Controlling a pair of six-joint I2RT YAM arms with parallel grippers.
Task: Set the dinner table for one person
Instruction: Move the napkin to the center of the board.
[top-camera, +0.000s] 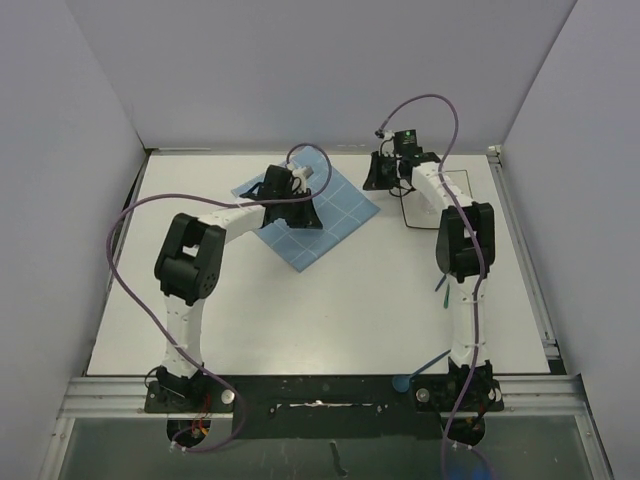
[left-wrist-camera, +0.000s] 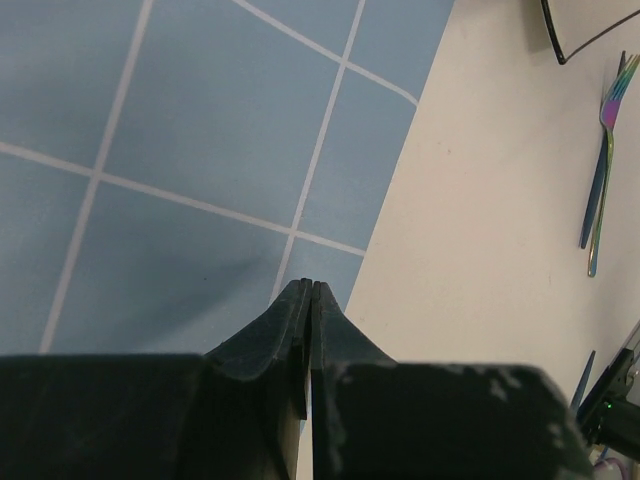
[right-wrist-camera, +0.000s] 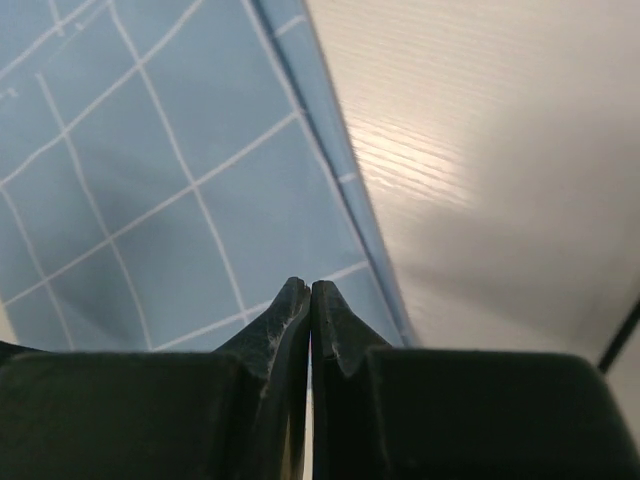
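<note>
the tabletop (top-camera: 330, 310) lay flat and white under both arms, running from their bases to the far wall. on its far middle sat the blue grid placemat (top-camera: 335, 230), turned cornerwise, probably because it had yet to be squared up as the base of the setting. the left pincer (left-wrist-camera: 311, 290) hung low at one edge of the mat, jaws pressed together. the right pincer (right-wrist-camera: 310, 288), toward the far right, was likewise pressed shut and faced the mat's border. whether either nipped the mat's edge could not be told, as the tips hid the contact. a plate (left-wrist-camera: 600, 20) was cut off at the frame corner. a fork (left-wrist-camera: 603, 170) lay near it on bare white, apart from the mat. the pale striped surface in the right wrist view was too blurred to name.
</note>
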